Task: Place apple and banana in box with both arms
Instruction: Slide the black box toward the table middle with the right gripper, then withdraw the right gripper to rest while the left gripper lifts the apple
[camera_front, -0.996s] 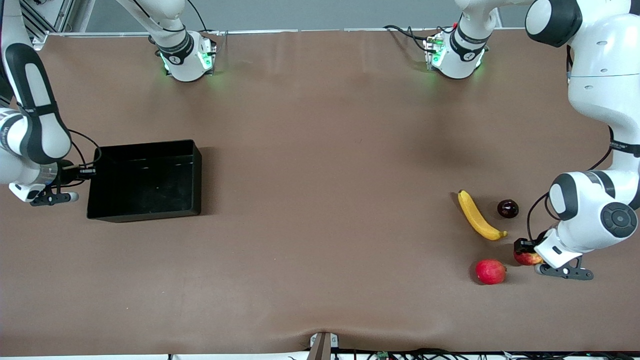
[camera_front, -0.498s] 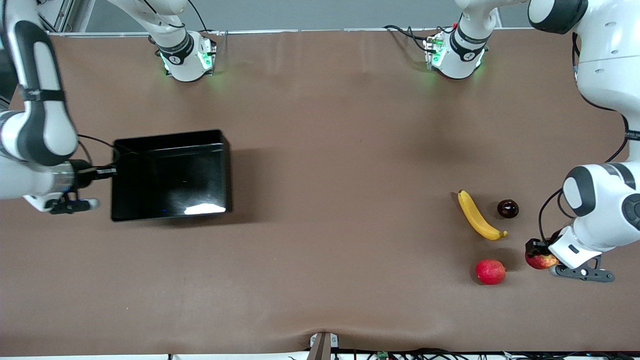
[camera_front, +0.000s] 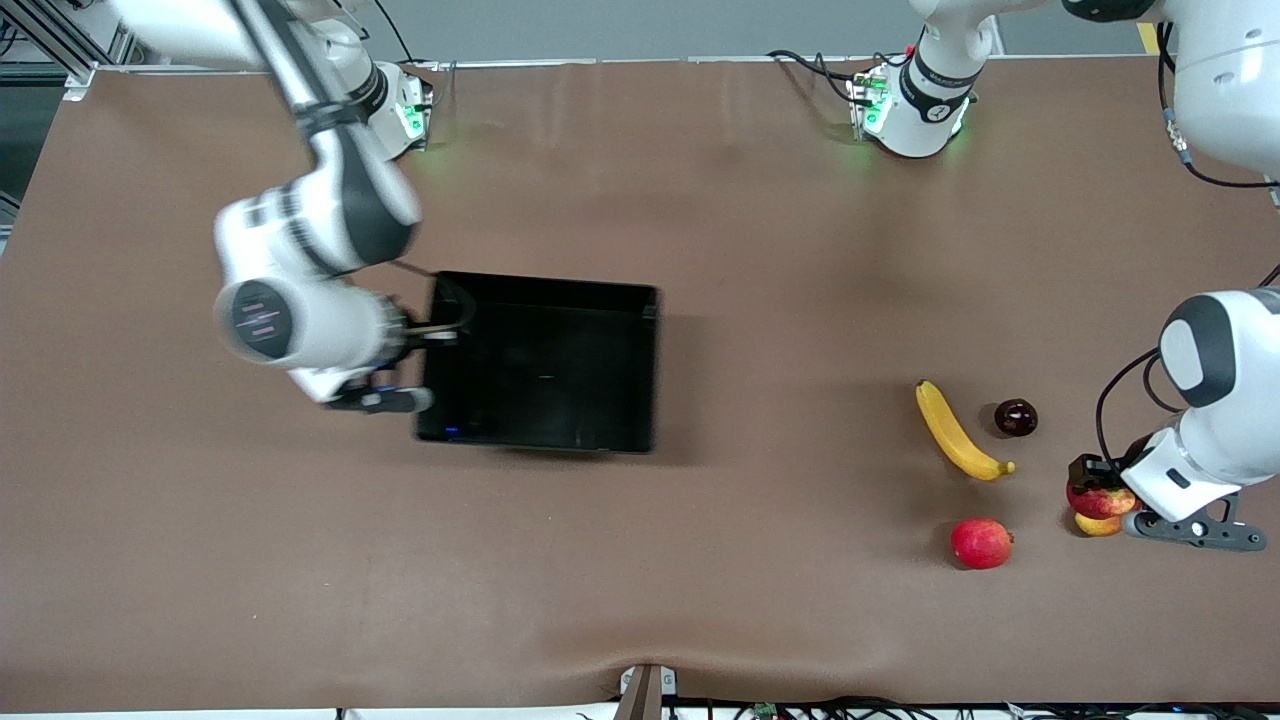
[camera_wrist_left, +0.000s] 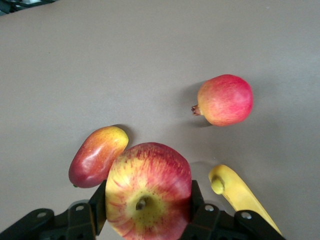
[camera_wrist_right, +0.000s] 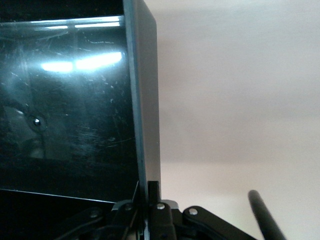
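Observation:
The apple (camera_wrist_left: 148, 192), red with yellow streaks, is clamped between the fingers of my left gripper (camera_wrist_left: 147, 202). In the front view the apple (camera_front: 1100, 497) hangs just over an oval red-and-yellow fruit (camera_front: 1097, 525), with the left gripper (camera_front: 1090, 480) at the left arm's end of the table. The yellow banana (camera_front: 958, 432) lies on the table beside them, toward the middle. My right gripper (camera_front: 432, 336) is shut on one end wall of the black box (camera_front: 548, 284), which is now near the table's middle. In the right wrist view the box wall (camera_wrist_right: 146, 100) runs straight into the right gripper (camera_wrist_right: 150, 197).
A small dark round fruit (camera_front: 1015, 417) sits beside the banana. A pinkish-red round fruit (camera_front: 981, 543) lies nearer the front camera than the banana. The left wrist view shows the oval fruit (camera_wrist_left: 96, 156), the pinkish fruit (camera_wrist_left: 225, 99) and the banana's end (camera_wrist_left: 237, 192).
The right arm has carried the box from its own end of the table toward the middle. The left gripper has risen with the apple and shifted toward the left arm's end, uncovering the oval fruit.

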